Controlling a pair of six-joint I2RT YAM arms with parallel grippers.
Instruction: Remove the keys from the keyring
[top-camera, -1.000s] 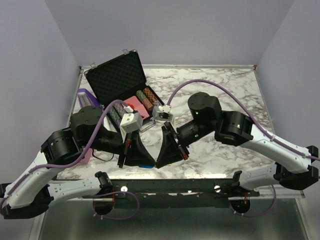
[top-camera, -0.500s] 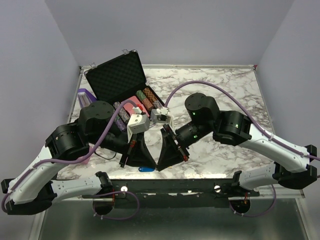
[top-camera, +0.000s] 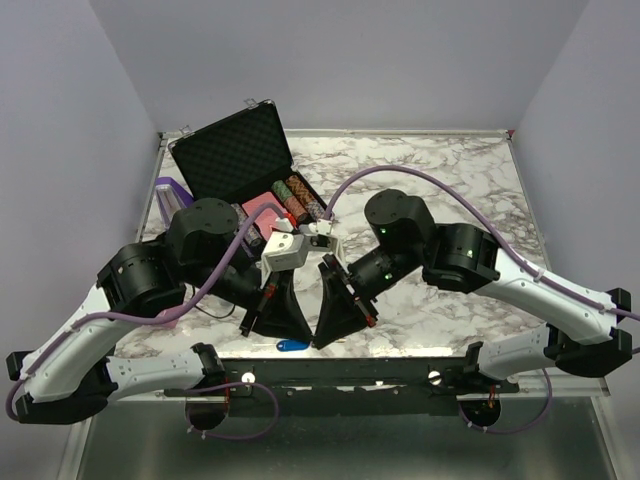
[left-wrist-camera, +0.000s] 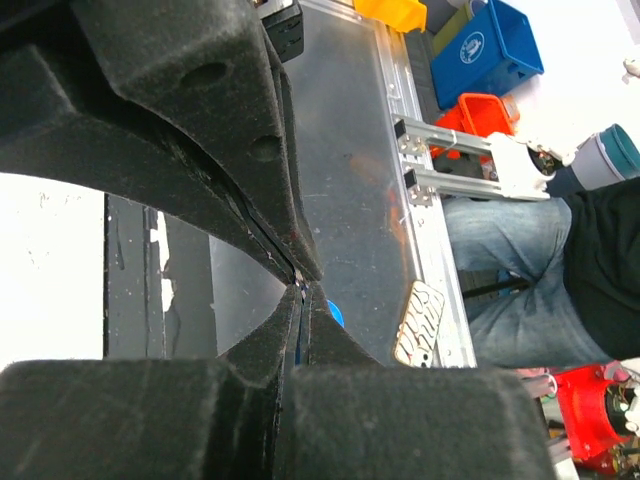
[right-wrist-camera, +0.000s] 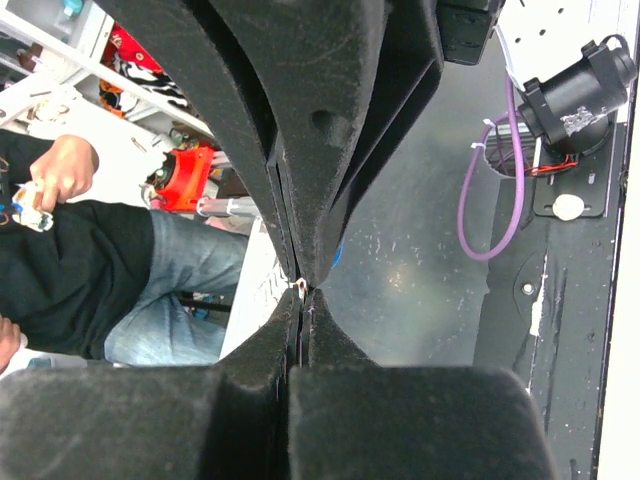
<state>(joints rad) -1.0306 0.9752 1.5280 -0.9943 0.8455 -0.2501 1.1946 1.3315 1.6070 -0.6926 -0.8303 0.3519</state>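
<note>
Both left claw (top-camera: 300, 333) and right claw (top-camera: 320, 340) are pinched closed; keyring (top-camera: 291, 346) lies lengthwise left-right.

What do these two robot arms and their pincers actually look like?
The left arm and right arm have white shells, bulky round black joints and a looping purple cable each. Green lights dot the right one. Each wrist carries a white box. The left gripper and right gripper have black, rough, wedge-shaped fingers.
</note>
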